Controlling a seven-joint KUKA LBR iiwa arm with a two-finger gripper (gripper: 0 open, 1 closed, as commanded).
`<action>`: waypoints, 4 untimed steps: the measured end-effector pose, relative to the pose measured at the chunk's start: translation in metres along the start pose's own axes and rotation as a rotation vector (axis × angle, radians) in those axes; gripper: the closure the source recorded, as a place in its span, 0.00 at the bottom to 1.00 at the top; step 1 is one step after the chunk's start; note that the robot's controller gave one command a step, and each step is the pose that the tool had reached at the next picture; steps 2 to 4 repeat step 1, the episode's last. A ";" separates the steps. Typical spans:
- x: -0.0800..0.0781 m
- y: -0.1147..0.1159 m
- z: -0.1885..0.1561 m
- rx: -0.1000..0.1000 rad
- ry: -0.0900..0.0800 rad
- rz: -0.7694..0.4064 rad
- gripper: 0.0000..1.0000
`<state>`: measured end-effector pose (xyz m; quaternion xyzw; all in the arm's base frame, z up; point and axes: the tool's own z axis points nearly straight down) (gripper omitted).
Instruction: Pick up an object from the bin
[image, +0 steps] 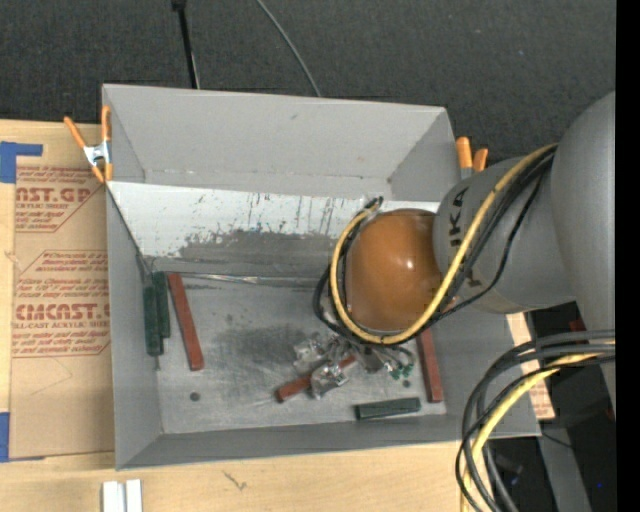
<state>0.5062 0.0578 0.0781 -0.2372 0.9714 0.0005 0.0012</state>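
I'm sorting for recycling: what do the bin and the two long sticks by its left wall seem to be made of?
Bin: grey sheet metal, matte, scratched and scuffed dark on its wall. Red-brown stick: perhaps plastic or painted wood, dull even colour. Dark green stick: likely the same, unsure.

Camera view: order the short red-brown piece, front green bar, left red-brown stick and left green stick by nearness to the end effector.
1. short red-brown piece, just left of the end effector
2. front green bar, to its right
3. left red-brown stick
4. left green stick, by the left wall
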 end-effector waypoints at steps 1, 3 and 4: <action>-0.041 0.082 -0.171 0.000 -0.004 0.020 1.00; -0.041 0.082 -0.171 0.000 -0.004 0.020 1.00; -0.041 0.082 -0.171 0.000 -0.004 0.020 1.00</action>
